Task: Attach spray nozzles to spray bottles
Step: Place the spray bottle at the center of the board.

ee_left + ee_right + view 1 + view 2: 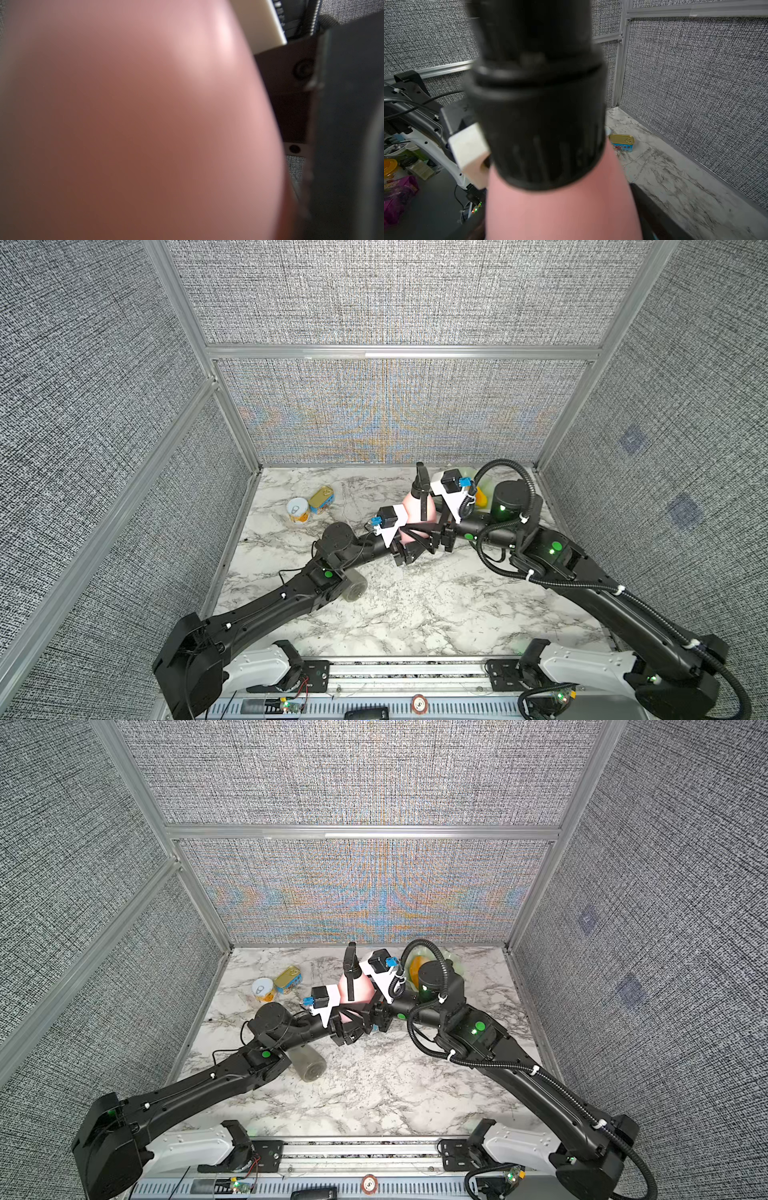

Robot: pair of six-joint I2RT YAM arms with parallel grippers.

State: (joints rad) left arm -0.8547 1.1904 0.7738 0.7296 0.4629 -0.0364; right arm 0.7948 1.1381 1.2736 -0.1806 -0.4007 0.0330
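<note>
Pink spray bottle [417,510] is held upright in the air, well above the marble surface [415,614], between the two arms, with the black spray nozzle [422,485] on its neck. In the right wrist view the nozzle's ribbed collar [542,149] sits right down over the pink shoulder. The left pincer [409,548] looks clamped around the bottle's lower body, but pink blur fills most of the left wrist view, so that's my best reading. The right pincer [442,536] is just beside the bottle on the other side, and I cannot tell whether it is open or gripping. Now the dangers: if that collar is only resting and not threaded tight, the nozzle could tilt or lift off once let go. Two pincers crowding one tall bottle could topple it on release. And watch the smoky grey bottle [307,1063] lying under the left arm, because a swing back could send it rolling.
</note>
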